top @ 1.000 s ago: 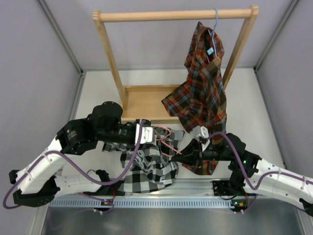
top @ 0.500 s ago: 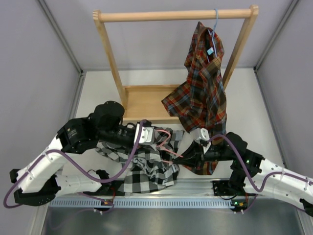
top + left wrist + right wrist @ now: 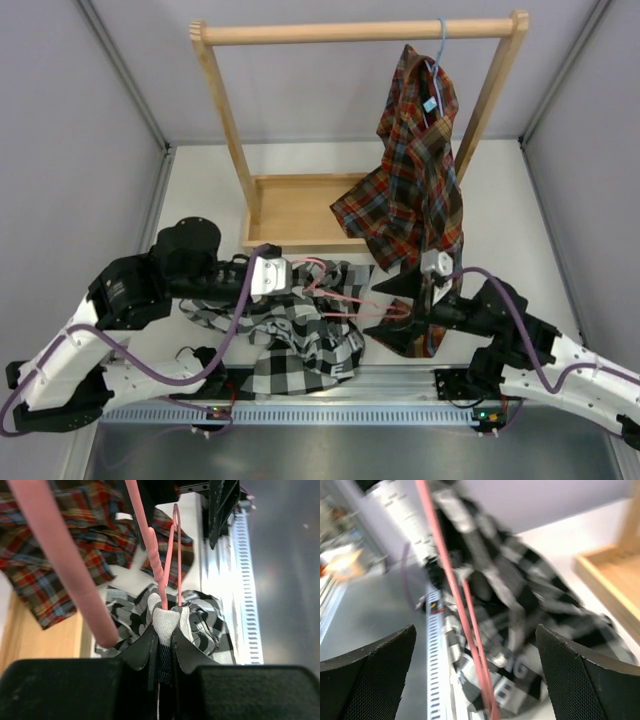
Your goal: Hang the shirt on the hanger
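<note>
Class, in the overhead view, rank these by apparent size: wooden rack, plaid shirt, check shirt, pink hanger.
Largest: wooden rack.
Then plaid shirt and check shirt, too alike to separate; the check shirt is bunched.
Smallest: pink hanger.

Black-and-white check shirt [image 3: 300, 350] down in a crumpled heap at the near side of the surface [image 3: 320, 160]; white block lettering shows on a fold; its upper cloth is gathered into a bunch, pinched tight in the left tool [image 3: 165, 630]; thin pink wire hanger [image 3: 335, 285] rises out of that bunch, tilted, its wires stretching rightward above the fabric.
</note>
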You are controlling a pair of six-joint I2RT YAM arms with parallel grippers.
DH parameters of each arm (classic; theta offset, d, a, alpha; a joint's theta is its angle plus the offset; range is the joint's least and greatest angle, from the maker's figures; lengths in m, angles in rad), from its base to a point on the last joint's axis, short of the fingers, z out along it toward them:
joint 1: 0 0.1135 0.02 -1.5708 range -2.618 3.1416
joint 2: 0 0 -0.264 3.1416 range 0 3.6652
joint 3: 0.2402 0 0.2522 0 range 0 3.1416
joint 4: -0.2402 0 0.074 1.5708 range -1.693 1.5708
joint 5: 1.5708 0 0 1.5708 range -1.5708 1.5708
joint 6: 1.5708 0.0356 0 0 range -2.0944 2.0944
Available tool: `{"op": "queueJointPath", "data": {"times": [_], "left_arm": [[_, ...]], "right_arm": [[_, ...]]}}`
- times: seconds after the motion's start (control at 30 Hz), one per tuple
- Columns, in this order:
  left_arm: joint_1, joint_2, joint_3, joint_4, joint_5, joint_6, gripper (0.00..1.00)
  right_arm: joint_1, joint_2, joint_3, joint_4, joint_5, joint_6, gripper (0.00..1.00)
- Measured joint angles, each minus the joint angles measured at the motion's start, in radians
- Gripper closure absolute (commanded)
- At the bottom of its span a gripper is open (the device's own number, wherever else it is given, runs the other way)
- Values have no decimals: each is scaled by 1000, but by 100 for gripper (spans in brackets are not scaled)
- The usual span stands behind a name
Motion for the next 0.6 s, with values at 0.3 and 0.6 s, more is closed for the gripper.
{"op": "queueJointPath", "data": {"times": [0.3,0.6], "left_arm": [[0,-130,-83,124,-187,-96,100],[0,-113,-176,244,-283,-186,100]], "right_arm": [[0,-257,-96,-137,385,253,7],[0,-56,-180,4,407,413,23]]}}
